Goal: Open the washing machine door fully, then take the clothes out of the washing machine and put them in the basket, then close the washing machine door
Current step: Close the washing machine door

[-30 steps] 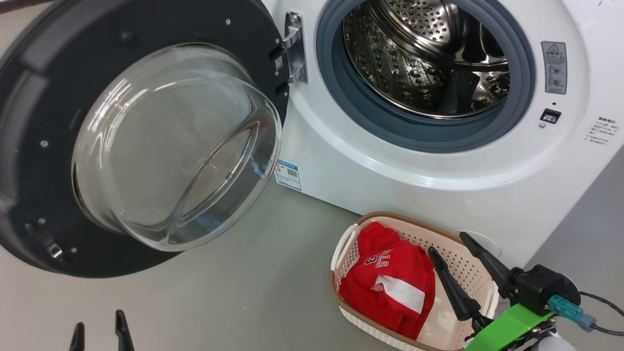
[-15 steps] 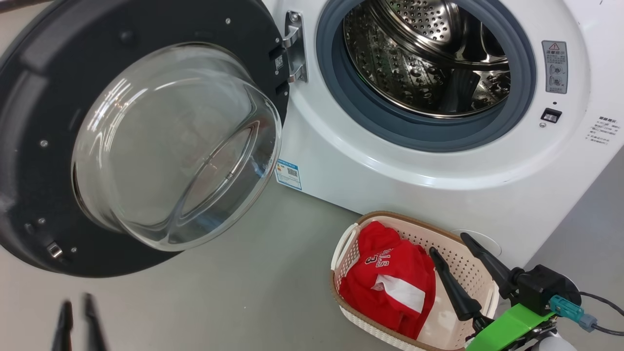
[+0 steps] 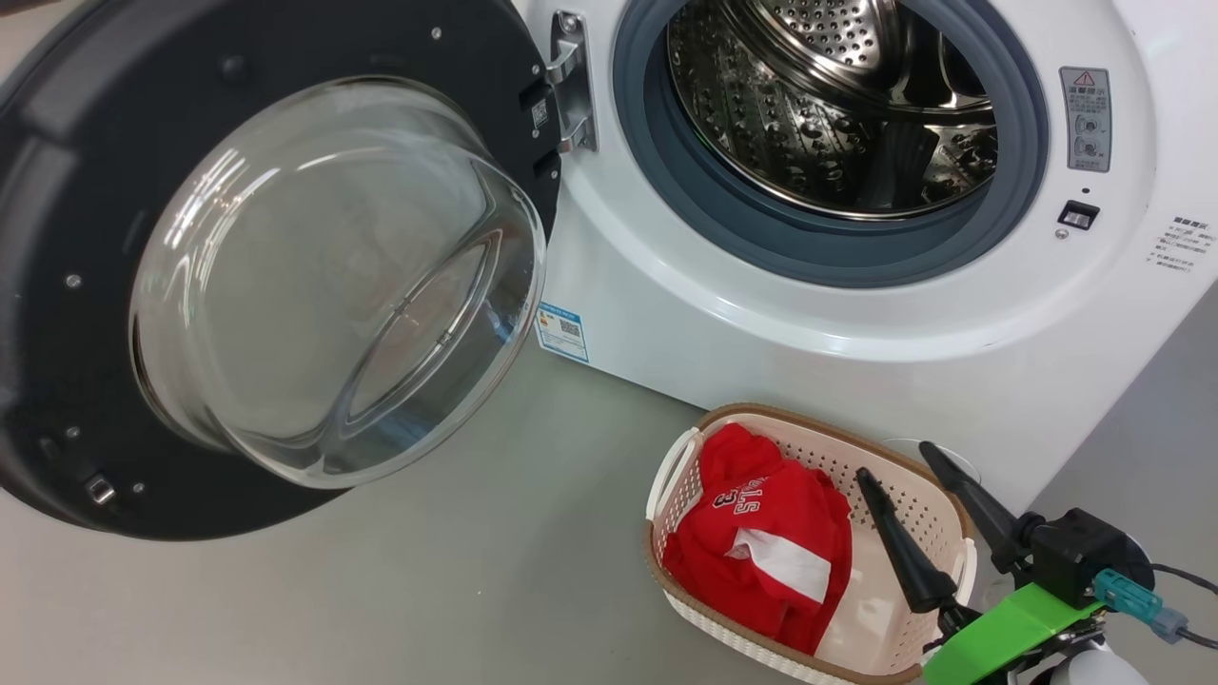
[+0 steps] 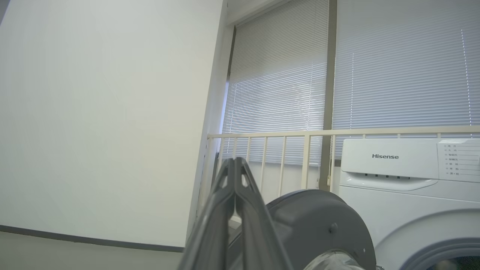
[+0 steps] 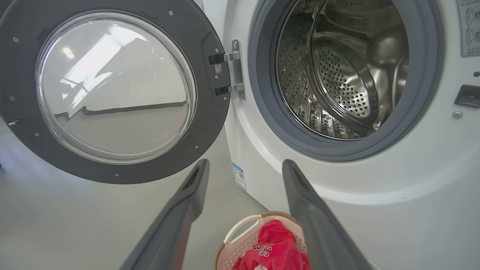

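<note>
The floor (image 3: 476,590) is smooth and greyish beige, with a dull sheen and soft, blurred shadows. In the left wrist view a plain off-white wall (image 4: 105,112) takes up the left half and meets the floor along a thin dark skirting strip (image 4: 75,240). To its right the wall turns a corner towards a tall window covered by lowered horizontal blinds (image 4: 277,93) in two panels, with a grey-brown upright frame post (image 4: 330,75) between them. Daylight seeps through the slats, brightest in a band across the middle of the left panel. A cream railing (image 4: 281,135) with thin vertical bars crosses in front of the lower part of the window. The light in the room is even and cool.
</note>
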Controlling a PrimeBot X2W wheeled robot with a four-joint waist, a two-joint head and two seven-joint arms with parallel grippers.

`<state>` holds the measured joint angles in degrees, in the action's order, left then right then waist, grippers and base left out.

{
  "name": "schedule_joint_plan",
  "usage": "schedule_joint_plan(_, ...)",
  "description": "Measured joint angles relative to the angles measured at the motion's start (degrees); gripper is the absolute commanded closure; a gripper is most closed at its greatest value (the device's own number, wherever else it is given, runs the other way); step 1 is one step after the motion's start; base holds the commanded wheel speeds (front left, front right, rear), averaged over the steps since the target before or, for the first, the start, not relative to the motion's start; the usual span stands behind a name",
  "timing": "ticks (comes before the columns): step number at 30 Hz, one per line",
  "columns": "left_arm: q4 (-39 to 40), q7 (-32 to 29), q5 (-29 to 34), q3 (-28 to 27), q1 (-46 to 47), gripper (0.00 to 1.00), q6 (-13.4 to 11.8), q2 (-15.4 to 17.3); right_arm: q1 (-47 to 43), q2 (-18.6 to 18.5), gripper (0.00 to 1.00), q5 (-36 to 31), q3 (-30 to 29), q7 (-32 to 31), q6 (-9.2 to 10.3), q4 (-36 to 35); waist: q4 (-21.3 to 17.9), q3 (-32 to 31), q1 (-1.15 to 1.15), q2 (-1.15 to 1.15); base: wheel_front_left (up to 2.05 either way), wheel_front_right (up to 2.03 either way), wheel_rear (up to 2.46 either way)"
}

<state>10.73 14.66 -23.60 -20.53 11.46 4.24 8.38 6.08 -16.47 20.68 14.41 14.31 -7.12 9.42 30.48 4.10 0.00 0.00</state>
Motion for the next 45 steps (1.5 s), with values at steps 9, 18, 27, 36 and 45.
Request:
schedule_joint_plan(9, -23.0, -10.8, -18.1, -7.3, 19.1, 1.00, 1.2, 9.5, -0.2, 0.1, 0.00, -0.7, -1.5, 0.0, 0.00, -0.9, -0.1, 0.7, 0.00, 0.00, 0.00, 0.00, 0.00)
schedule_joint_plan(18, -45.7, -30.6, -28.0, -7.4, 31.7, 1.00, 1.1, 17.4, -0.3, 0.1, 0.00, -0.9, -2.1, 0.0, 0.00, -1.3, -0.1, 1.4, 0.00, 0.00, 0.00, 0.00, 0.00)
schedule_joint_plan(27, -58.5, -49.8, -31.8, -3.6, 35.9, 1.00, -0.1, 21.1, -0.4, 0.0, 0.00, -0.9, -2.2, 0.0, 0.00, -1.3, 0.1, 1.5, 0.00, 0.00, 0.00, 0.00, 0.00)
schedule_joint_plan(36, -59.1, -58.5, -34.1, -1.5, 36.1, 1.00, 0.7, 20.6, -1.6, 0.0, 0.00, -1.1, -2.4, 0.0, 0.00, -1.5, 0.1, 1.6, 0.00, 0.00, 0.00, 0.00, 0.00)
schedule_joint_plan(45, -55.7, -66.3, -37.5, -0.4, 35.2, 1.00, 1.7, 19.8, -1.6, -0.3, 0.00, -1.4, -4.0, 0.0, 0.00, -2.3, 0.2, 2.3, 0.00, 0.00, 0.00, 0.00, 0.00)
